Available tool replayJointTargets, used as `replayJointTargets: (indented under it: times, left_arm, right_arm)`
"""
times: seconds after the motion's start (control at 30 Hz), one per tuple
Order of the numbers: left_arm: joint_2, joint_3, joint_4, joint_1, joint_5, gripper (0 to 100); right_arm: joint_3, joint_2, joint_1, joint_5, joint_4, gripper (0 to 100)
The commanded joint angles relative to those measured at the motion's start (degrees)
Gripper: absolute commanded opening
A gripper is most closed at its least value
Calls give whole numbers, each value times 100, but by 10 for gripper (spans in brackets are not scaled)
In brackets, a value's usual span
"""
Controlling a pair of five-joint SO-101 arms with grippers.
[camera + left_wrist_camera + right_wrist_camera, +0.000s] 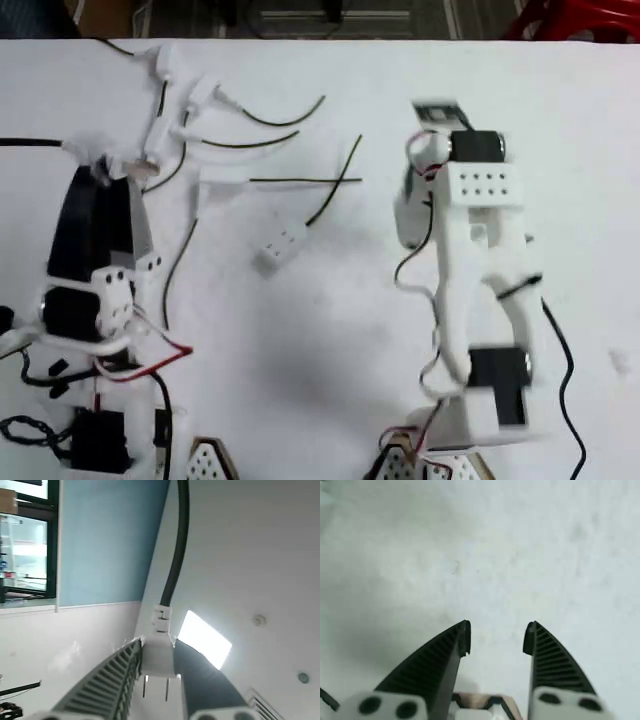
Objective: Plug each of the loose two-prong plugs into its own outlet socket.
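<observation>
White plug (159, 656) in left hand (157, 643)

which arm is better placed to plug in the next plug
Left, most likely: the left gripper is shut on a white plug with a black cord, while the right gripper hangs open over the table, holding nothing.

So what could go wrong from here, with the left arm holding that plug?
1. The left jaws are shut on the plug while that wrist camera faces the ceiling, so aiming it by that view may be blind.
2. Its thick black cable could tug the plug askew.
3. The thin wires cross near the small white block, so pulling one might drag the block.
</observation>
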Motion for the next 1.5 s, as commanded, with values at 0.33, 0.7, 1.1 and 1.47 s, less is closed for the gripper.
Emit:
replayJointTargets:
  times: [0.33,0.7,1.1,1.47]
  left_arm:
    - [13,536,-97,673,26,24]
    - [13,949,-132,875,-747,24]
    - [13,976,-132,1015,-747,24]
    - [4,1222,-132,1815,-1398,24]
  right_arm:
    - [-1829,-1270,-3064,-9,84,47]
    - [-3719,163,-3547,-9,84,19]
    - [-5029,1147,-3169,-9,66,19]
    - [-5908,1719,-2967,-9,57,19]
